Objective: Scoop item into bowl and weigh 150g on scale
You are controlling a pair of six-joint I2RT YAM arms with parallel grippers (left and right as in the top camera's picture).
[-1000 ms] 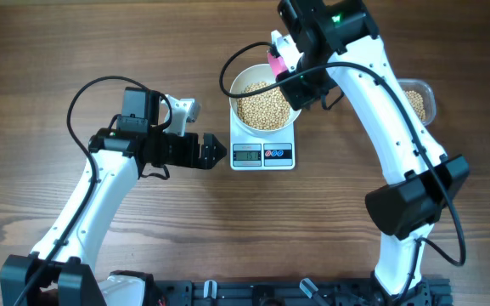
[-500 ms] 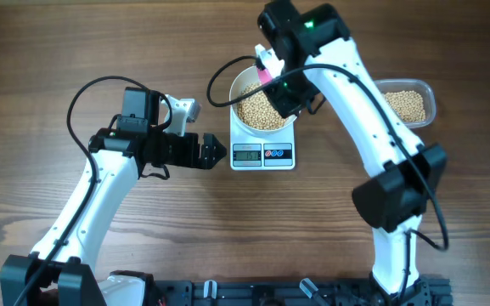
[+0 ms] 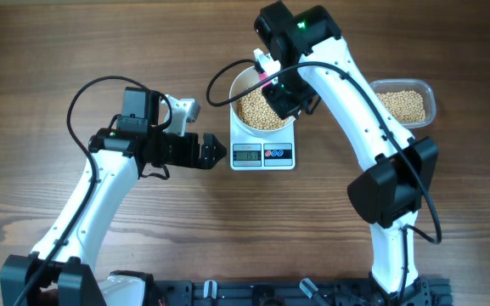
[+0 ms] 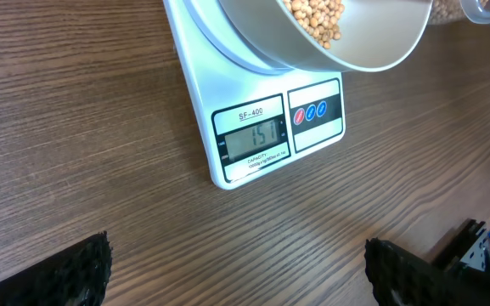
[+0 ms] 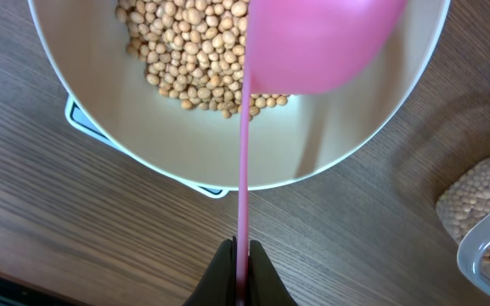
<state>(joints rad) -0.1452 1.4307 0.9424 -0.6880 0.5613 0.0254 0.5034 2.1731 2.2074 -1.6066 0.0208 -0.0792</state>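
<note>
Shifted left, the right gripper (image 5: 243, 253), clamped on the pink scoop (image 5: 321, 42), hangs over the bowl (image 5: 185, 146); the scale (image 4: 266, 161) seems on target.

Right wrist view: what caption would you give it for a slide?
The right gripper holds a pink spoon above the white bowl of beans sitting on the scale.

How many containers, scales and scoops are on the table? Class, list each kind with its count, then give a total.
Containers: 2 (white bowl, clear tub)
Scales: 1 (scale)
Scoops: 1 (pink scoop, held in the right gripper)
Total: 4
</note>
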